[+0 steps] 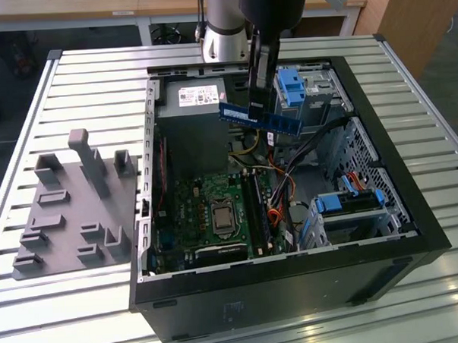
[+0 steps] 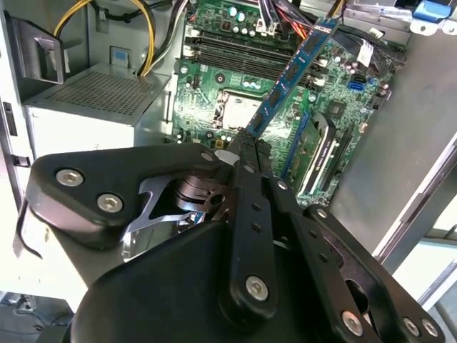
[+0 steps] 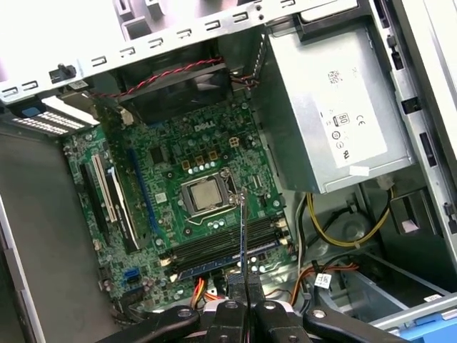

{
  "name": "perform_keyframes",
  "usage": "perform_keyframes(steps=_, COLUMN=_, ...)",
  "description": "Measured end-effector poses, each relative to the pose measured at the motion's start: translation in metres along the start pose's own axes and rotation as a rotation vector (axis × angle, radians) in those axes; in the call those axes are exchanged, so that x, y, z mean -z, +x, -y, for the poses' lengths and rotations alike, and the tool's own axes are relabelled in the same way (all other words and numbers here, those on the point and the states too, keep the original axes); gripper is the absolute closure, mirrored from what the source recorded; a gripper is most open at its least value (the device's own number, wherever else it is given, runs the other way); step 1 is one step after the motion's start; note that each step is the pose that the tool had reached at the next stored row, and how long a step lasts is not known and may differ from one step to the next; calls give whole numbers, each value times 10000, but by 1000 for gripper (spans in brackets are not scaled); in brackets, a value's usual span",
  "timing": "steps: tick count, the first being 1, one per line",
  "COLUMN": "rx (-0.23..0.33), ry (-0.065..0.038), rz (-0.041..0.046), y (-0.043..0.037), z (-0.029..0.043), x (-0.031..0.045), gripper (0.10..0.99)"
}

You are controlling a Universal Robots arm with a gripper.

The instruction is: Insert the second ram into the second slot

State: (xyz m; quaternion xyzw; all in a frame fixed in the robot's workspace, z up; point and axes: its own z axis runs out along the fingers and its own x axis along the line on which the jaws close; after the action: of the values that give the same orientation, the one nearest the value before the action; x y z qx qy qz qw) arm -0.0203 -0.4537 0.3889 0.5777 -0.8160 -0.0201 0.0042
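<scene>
The hand (image 1: 254,103) is closed tight on the middle of the 2nd ram (image 1: 271,121), holding it up in the air above the motherboard (image 1: 191,207), I think so its long edge can face the slots (image 1: 255,208) there

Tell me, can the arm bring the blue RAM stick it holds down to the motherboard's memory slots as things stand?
Probably yes. The tool holds the RAM stick above the open case, and the memory slots lie uncovered below; cables run beside them, not across.
</scene>
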Motion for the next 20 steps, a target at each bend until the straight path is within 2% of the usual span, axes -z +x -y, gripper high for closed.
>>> perform_keyframes(steps=20, rx=-937, ry=15, rz=35, y=0, z=0, x=0, gripper=965)
